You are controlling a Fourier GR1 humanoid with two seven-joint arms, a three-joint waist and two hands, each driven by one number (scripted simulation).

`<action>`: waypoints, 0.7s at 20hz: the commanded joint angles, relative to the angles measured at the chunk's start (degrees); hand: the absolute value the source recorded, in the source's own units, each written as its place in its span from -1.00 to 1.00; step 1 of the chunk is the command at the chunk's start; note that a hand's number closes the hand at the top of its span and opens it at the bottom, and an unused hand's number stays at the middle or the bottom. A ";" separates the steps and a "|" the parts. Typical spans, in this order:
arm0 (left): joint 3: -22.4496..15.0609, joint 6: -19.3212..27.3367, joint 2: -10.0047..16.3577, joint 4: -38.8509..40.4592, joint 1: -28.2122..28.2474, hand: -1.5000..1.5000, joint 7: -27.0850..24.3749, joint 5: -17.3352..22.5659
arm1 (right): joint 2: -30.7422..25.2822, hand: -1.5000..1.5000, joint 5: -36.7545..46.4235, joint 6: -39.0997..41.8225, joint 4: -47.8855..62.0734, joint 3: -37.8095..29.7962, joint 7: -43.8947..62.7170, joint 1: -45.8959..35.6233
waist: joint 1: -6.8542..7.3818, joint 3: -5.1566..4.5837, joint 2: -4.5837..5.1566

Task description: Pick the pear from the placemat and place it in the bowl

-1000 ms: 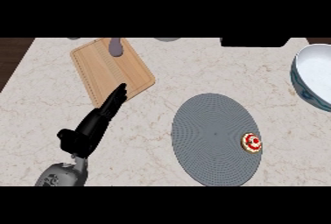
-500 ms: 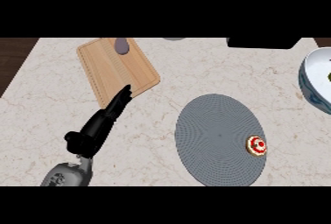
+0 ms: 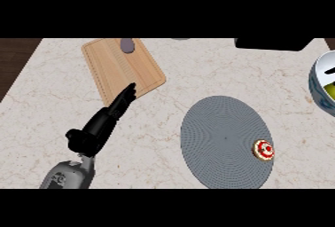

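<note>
Left robot hand [image 3: 98, 128] outstretched at cutting board [image 3: 118, 66] edge, bowl [image 3: 323, 64] at right edge

1 view only, from the robot's head, looking steeply down on a kitchen counter [image 3: 59, 111] from fairly near. The counter's left edge slants across the upper left corner. A bowl [image 3: 319, 73] is cut off by the right edge. The left forearm [image 3: 65, 175] enters at bottom left.

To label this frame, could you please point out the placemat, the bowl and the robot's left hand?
placemat [image 3: 222, 133], head view, bare grey middle.
bowl [image 3: 322, 64], head view, white rim at the right edge.
left hand [image 3: 103, 120], head view, middle of the hand.
</note>
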 commanded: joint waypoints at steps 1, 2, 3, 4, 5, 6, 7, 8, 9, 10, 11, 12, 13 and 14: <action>1.34 -1.00 0.31 1.39 -0.45 0.00 -0.57 0.94 | 0.75 -1.00 -0.11 5.67 6.15 -1.23 -4.53 -6.55 | -0.15 0.01 0.06; -0.34 -0.09 0.02 -1.37 2.02 0.00 -1.63 -0.77 | 2.73 -1.00 -0.81 4.38 7.31 -2.15 -4.89 -6.18 | -0.25 0.02 -0.19; 0.10 -0.37 -0.19 0.93 1.78 0.00 -2.66 -0.66 | 0.44 -1.00 -1.44 5.01 8.50 -3.33 -7.27 -6.43 | -0.83 0.01 -0.13; 0.78 1.17 -0.76 -0.09 -0.62 0.00 0.92 -0.74 | 1.99 -1.00 -2.18 3.71 9.17 -4.20 -7.26 -6.59 | -0.89 0.05 -0.14; 1.52 0.17 -0.14 1.55 0.61 0.00 -1.79 -0.25 | 0.18 -1.00 -3.20 5.92 10.27 -5.22 -8.58 -6.47 | -1.00 0.04 -0.04; 0.57 0.36 -1.17 2.66 0.20 0.00 -2.85 -0.89 | 1.93 -1.00 -4.89 5.84 11.16 -6.88 -4.89 -8.72 | -0.66 0.04 0.15; 0.44 0.29 0.01 -0.28 0.32 0.00 -0.33 -1.19 | 0.24 -1.00 -6.34 8.94 12.10 -8.27 -3.21 -10.07 | -0.65 0.03 -0.19; 1.18 -0.90 0.32 2.13 -0.25 0.00 -2.62 -0.59 | 1.07 -1.00 -8.16 8.47 13.27 -10.08 -1.85 -10.79 | -0.50 0.05 0.20; 1.38 -1.69 1.21 -0.62 1.87 0.00 -1.85 0.56 | 0.27 -1.00 -8.94 9.91 14.68 -10.86 -1.60 -10.59 | 0.20 0.09 0.11; -0.29 0.20 -0.84 1.20 1.14 0.00 -3.55 -1.85 | -0.72 -1.00 -10.58 11.59 15.61 -12.47 -0.09 -11.85 | -0.25 0.09 0.28; 1.53 -0.95 0.04 2.11 -0.51 0.00 -1.90 -0.04 | -0.79 -1.00 -11.27 11.99 16.74 -13.20 0.50 -11.52 | -0.66 0.09 0.33; -0.61 0.48 -1.98 2.03 0.85 0.00 -4.01 -1.76 | -1.56 -1.00 -11.93 13.55 17.57 -13.86 1.86 -12.33 | -0.49 0.09 0.34; 2.17 -1.22 0.78 1.39 -0.81 0.00 -1.95 0.03 | -2.23 -1.00 -12.01 13.02 18.69 -14.10 1.04 -10.64 | -0.17 0.20 0.61; 0.81 -0.58 -0.55 1.70 -0.77 0.00 -2.10 -0.74 | -4.08 -1.00 -12.60 16.92 19.02 -14.56 3.13 -12.72 | -0.17 0.17 0.57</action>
